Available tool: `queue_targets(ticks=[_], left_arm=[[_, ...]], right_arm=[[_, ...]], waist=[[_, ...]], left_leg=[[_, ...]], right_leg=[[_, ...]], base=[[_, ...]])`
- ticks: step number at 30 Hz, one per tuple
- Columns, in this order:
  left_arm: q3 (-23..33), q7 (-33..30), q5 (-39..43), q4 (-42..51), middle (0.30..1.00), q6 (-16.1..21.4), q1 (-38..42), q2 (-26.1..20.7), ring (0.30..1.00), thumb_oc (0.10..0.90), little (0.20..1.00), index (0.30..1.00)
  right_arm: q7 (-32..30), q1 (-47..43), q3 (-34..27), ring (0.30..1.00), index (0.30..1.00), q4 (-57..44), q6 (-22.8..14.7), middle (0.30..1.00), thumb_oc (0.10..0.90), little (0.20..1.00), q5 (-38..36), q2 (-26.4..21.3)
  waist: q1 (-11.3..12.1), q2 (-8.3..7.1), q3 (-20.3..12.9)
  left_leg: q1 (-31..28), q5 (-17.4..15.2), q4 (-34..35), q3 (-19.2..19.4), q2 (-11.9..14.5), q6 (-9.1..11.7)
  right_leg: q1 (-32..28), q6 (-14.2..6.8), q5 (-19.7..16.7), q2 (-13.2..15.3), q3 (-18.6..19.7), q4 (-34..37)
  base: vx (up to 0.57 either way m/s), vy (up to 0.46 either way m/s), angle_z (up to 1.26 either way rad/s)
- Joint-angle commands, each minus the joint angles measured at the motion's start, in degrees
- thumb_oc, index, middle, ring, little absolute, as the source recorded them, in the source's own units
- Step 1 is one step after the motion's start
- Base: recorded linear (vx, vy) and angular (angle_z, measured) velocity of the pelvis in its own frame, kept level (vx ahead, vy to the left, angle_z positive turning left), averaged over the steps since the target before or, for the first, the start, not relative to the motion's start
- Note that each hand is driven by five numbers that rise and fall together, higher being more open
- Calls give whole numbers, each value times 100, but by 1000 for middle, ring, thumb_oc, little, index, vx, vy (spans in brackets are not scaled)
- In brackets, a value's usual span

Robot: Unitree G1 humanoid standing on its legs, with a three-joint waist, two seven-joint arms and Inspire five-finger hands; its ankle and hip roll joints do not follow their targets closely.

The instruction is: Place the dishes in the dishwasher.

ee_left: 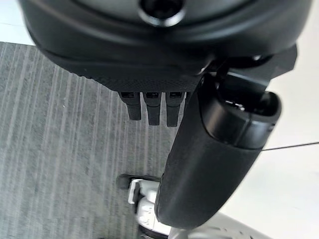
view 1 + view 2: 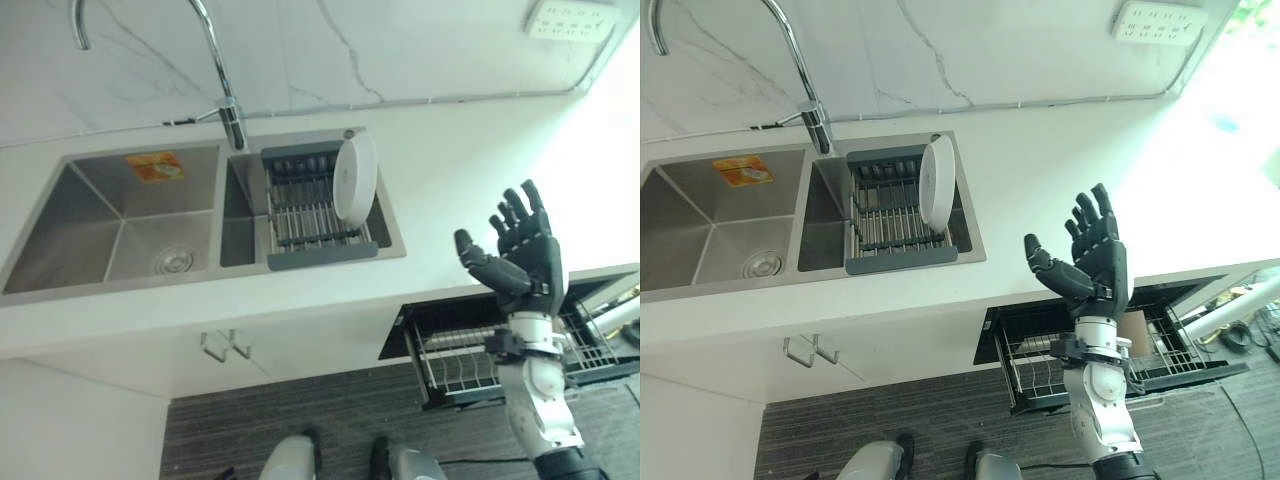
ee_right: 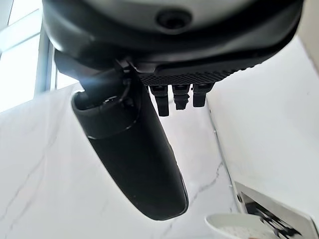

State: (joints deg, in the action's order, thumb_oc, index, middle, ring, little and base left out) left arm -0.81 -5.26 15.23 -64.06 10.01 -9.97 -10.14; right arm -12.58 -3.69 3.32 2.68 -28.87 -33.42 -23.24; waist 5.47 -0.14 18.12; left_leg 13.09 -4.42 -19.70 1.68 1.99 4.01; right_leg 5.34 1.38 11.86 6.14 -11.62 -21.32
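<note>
Right hand [image 2: 525,250] is hovering above the bench [image 2: 450,180] edge, fingers spread apart, holding nothing. Below it, the dishwasher rack [image 2: 455,360] is standing pulled out. White plate [image 2: 354,177] is standing upright in the drying rack [image 2: 305,215] over the sink [image 2: 130,215]. Left hand [image 1: 199,164] is hanging over the floor [image 1: 60,149], fingers straight.

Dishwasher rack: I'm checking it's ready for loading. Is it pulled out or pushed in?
Pulled out: the dishwasher rack juts from under the counter.
</note>
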Motion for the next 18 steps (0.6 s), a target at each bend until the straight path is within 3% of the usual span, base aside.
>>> queue_targets(ticks=[1,9,14,18], left_arm=[[-164,-36,14,-9,900,49,-17,-134,900,800,900,900],[-91,-324,-2,-155,900,39,-80,-67,900,800,900,900],[-82,-505,157,-267,900,-333,-116,-41,900,800,900,900],[-61,-501,152,-329,900,-315,-65,-66,900,800,900,900]], right_arm=[[-17,-543,-229,900,900,-720,-459,900,800,900,87,-292],[498,-385,-62,900,900,-773,-394,900,800,900,-116,-267],[708,-446,32,900,900,-820,6,900,800,900,-510,-262],[580,-601,124,900,900,-891,54,900,800,900,-438,-245]], waist=[[182,33,-133],[199,59,-428],[249,51,-430],[283,41,-411]], left_leg=[[7,80,251,-275,126,-101],[-135,-173,251,-365,56,-153],[-157,-211,251,-421,28,-158],[-131,-217,251,-427,42,-146]], right_leg=[[-407,-557,7,0,259,413],[-283,-616,16,107,7,413],[-242,-624,2,130,-58,413],[-219,-642,-8,147,-87,413]], base=[[62,105,-34],[77,41,-13],[43,-13,10],[27,-15,7]])
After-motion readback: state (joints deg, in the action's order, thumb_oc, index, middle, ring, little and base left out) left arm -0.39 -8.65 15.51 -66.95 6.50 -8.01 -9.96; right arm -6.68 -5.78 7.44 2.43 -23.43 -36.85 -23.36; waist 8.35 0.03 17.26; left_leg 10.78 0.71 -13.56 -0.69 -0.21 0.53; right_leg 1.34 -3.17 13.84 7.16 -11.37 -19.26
